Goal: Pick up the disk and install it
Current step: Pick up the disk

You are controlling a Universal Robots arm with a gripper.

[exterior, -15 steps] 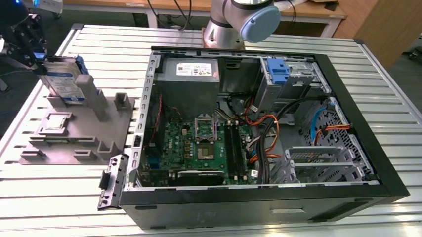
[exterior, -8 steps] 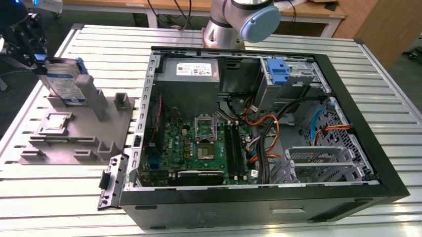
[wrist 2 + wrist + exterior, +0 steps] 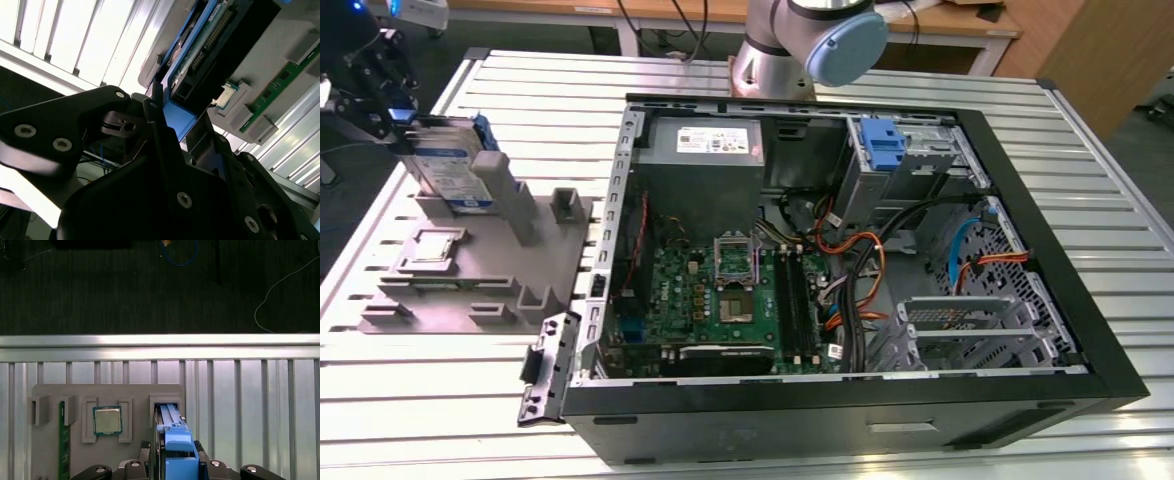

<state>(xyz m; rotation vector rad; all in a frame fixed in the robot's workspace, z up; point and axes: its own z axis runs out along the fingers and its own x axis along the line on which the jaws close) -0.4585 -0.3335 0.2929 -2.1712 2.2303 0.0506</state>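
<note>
The disk [image 3: 451,175], a silver drive with a blue-and-white label and blue side rails, stands on edge at the far end of a grey holder [image 3: 467,290], at the exterior view's left. My gripper [image 3: 398,122] sits at its upper end and is shut on the disk. In the first wrist view the disk's blue rail [image 3: 172,440] runs between the two fingers, with the gripper [image 3: 175,462] around it. The second wrist view shows the same blue rail [image 3: 180,120] beside one black finger [image 3: 155,115].
The open computer case [image 3: 1087,330] lies at the exterior view's right, with a blue bracket [image 3: 883,145] in its drive bay and the arm's base [image 3: 807,45] behind it. The holder also carries a processor chip [image 3: 107,420] and a green memory stick [image 3: 63,450].
</note>
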